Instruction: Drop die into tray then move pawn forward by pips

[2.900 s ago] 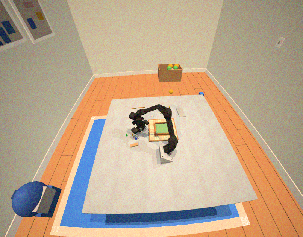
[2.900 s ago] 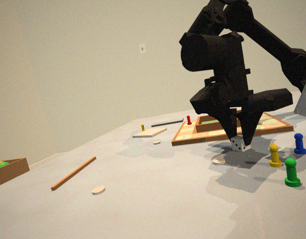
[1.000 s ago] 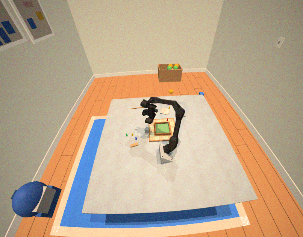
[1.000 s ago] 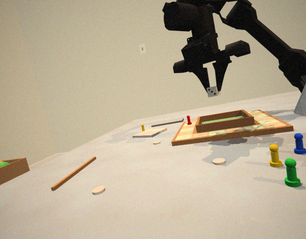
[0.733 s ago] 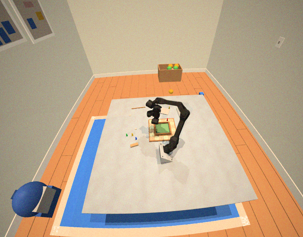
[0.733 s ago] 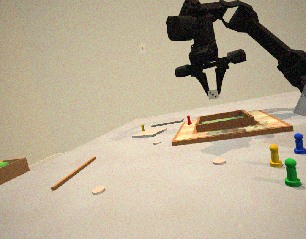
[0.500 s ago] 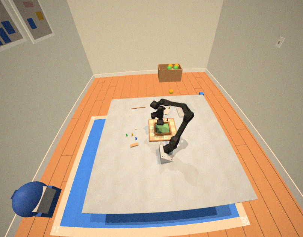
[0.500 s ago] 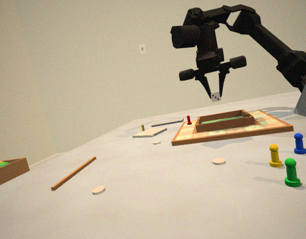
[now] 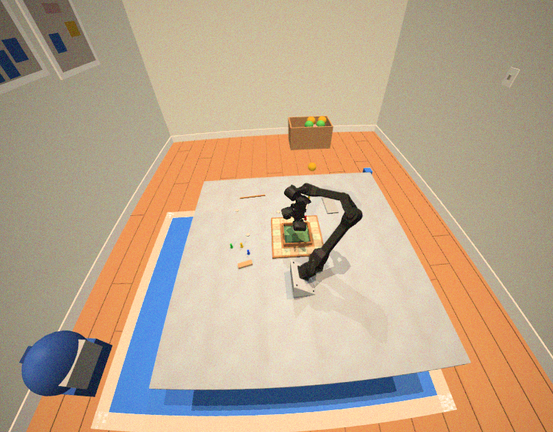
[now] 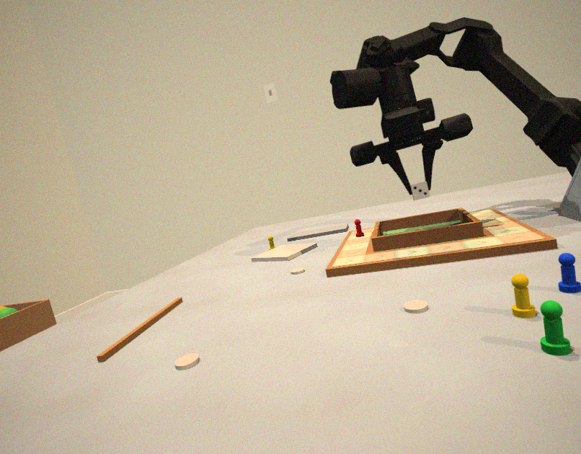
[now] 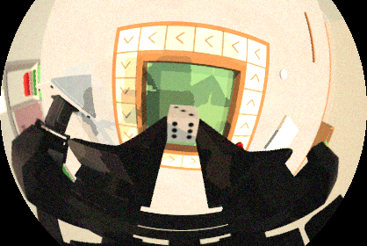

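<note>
My gripper (image 10: 419, 190) (image 11: 182, 121) is shut on the white die (image 10: 419, 190) (image 11: 183, 125) and holds it well above the green dice tray (image 10: 418, 228) (image 11: 193, 90) (image 9: 295, 234). The tray sits in the middle of the board (image 10: 427, 256) (image 11: 130, 41) (image 9: 278, 253), which has a ring of arrow squares. A red pawn (image 10: 358, 228) (image 9: 305, 217) (image 11: 239, 144) stands on a square next to a far corner of the board. In the top view the gripper (image 9: 297, 226) hides the die.
Yellow (image 10: 522, 295), blue (image 10: 568, 272) and green (image 10: 553, 328) pawns stand on the table off the board. A small yellow pawn (image 10: 270, 241) stands by a flat card (image 10: 283, 251). A wooden stick (image 10: 139, 328), discs (image 10: 415, 305) (image 10: 187, 361) and a wooden block (image 9: 244, 264) lie about.
</note>
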Available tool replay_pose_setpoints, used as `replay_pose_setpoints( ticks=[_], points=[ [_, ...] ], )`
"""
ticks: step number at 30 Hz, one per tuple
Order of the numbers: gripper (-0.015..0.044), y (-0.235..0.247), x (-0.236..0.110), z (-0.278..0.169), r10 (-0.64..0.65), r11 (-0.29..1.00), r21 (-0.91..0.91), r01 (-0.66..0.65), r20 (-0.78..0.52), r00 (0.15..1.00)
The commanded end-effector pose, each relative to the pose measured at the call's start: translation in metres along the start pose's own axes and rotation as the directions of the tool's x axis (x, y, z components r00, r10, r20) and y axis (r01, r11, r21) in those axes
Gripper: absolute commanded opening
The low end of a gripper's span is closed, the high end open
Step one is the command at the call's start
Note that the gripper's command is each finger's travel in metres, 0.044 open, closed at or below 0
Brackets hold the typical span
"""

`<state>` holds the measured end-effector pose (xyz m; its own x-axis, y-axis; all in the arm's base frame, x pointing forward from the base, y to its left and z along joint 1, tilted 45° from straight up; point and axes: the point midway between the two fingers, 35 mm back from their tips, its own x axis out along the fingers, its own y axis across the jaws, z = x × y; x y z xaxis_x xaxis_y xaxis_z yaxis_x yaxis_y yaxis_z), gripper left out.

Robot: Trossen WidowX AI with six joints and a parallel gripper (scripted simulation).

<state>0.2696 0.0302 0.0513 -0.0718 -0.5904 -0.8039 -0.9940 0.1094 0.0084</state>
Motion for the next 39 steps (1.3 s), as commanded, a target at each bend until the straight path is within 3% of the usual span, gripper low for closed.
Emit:
replay_pose_setpoints(
  ticks=[1,9,18,23,29,39],
  points=[
    [0.0,0.003,0.004,0.0,0.035,0.999,-0.003,-0.035,0.136,0.99],
    [0.0,0.006,0.008,0.001,0.046,0.999,-0.018,-0.042,0.395,0.917],
    [0.0,0.005,0.008,0.001,-0.033,0.999,-0.011,0.052,0.638,0.77],
    [0.0,0.004,0.007,0.0,-0.043,0.998,-0.008,0.063,0.653,0.756],
    [0.0,-0.005,-0.027,-0.025,-0.043,0.998,-0.008,0.063,0.653,0.756],
    [0.0,-0.003,-0.026,-0.025,-0.043,0.998,-0.008,0.063,0.653,0.756]
  ],
)
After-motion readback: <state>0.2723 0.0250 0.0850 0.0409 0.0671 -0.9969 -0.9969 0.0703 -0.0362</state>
